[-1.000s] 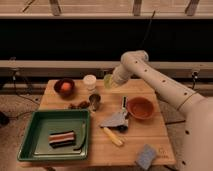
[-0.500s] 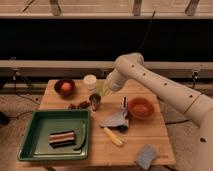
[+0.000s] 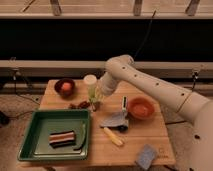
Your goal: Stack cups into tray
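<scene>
Take the tray [image 3: 29, 121] as your marker: it sits at the near left corner of the wooden table [image 3: 152, 134]. The gripper [image 3: 96, 98] hangs just past the tray's far right corner, pointing down from the pale arm that reaches in from the right. Its jaws are pressed together. You cannot tell from here whether they pinch anything.

The pale green cup [image 3: 92, 93] is right against the gripper, just beyond the tray's far right corner and outside the tray. The dark metal cup [image 3: 95, 106] stands directly under the gripper, next to the tray's far rim, also outside the tray. Neither cup is in the tray.

Inside the tray you have a brown and pink striped block [image 3: 62, 138] lying flat near the middle, and a curved green piece [image 3: 82, 137] along the right wall.

Beyond the tray's far rim is the dark red bowl [image 3: 64, 88] with something orange in it. A white container [image 3: 90, 80] stands upright just behind the pale green cup. To the right of the tray lie a grey cloth [image 3: 115, 120] and a yellow oblong item [image 3: 113, 136], with the orange bowl [image 3: 141, 108] farther right. The grey-blue sponge [image 3: 146, 156] is at the near edge, well to the right of the tray.
</scene>
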